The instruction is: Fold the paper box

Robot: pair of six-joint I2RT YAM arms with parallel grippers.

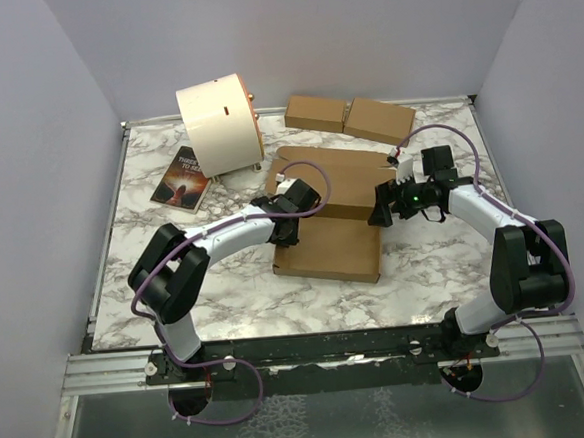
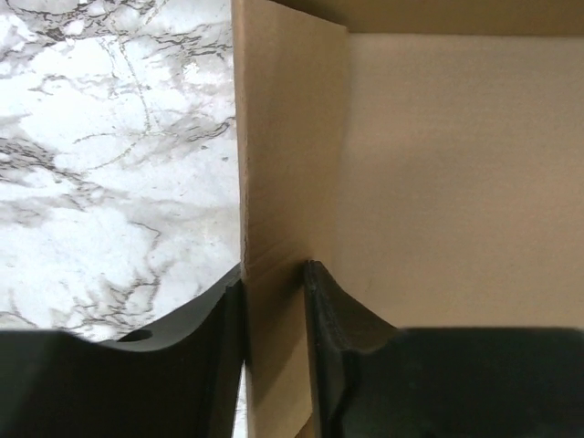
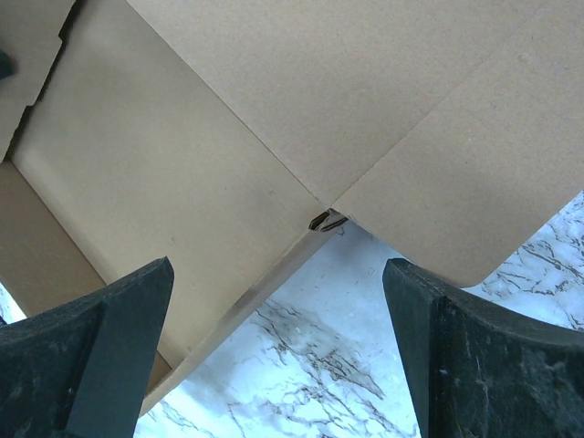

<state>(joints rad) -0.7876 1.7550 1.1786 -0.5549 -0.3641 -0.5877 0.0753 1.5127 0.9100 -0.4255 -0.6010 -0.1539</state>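
Note:
The paper box (image 1: pixel 326 249) lies partly folded in the middle of the marble table, its far panel partly raised. My left gripper (image 1: pixel 284 226) is at the box's left edge. In the left wrist view its jaws (image 2: pixel 274 270) stand partly open astride an upturned side flap (image 2: pixel 287 137), with the box floor (image 2: pixel 447 182) to the right. My right gripper (image 1: pixel 383 211) hovers at the box's right edge. Its jaws (image 3: pixel 278 269) are wide open with nothing between them, above a flap corner (image 3: pixel 429 182) and bare table.
A cream cylindrical drum (image 1: pixel 220 124) lies at the back left, with a dark book (image 1: pixel 181 179) beside it. Two small closed brown boxes (image 1: pixel 317 112) (image 1: pixel 380 120) sit side by side at the back. Grey walls enclose the marble table (image 1: pixel 227 294).

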